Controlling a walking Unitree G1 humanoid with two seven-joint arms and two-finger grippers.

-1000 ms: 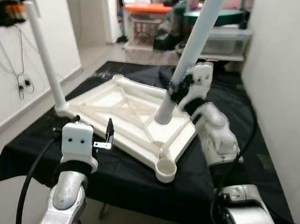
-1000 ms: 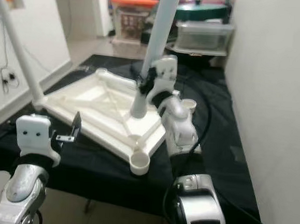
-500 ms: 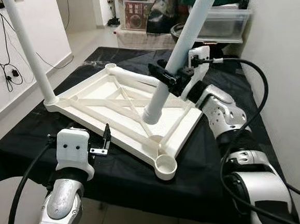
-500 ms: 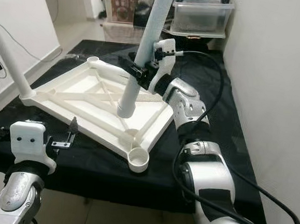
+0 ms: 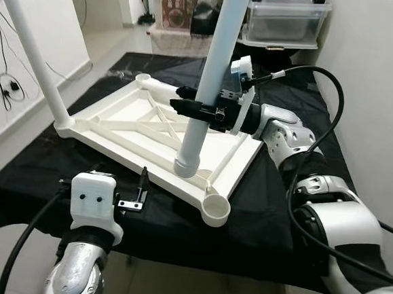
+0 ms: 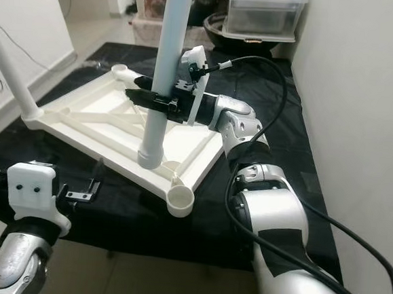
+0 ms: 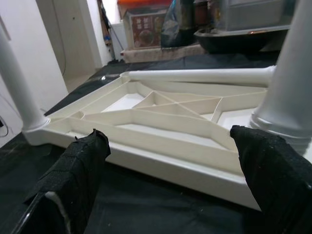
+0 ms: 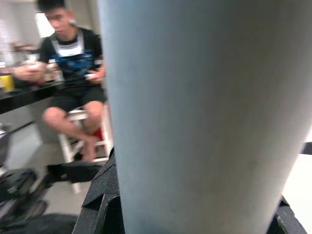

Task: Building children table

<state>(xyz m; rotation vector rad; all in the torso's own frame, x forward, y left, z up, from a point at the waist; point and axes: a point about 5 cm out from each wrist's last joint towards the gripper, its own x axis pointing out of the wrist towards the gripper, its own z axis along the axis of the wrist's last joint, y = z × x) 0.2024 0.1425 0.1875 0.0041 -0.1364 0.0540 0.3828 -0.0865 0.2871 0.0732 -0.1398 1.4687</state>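
White plastic table frame lies upside down on the black-draped tabletop, centre of the frame. Right gripper has its fingers clenched around an upright white leg whose lower end hangs above the frame's near edge. Another leg stands at upper left. Left gripper, fingers spread wide and holding nothing, hovers near the frame's front edge.
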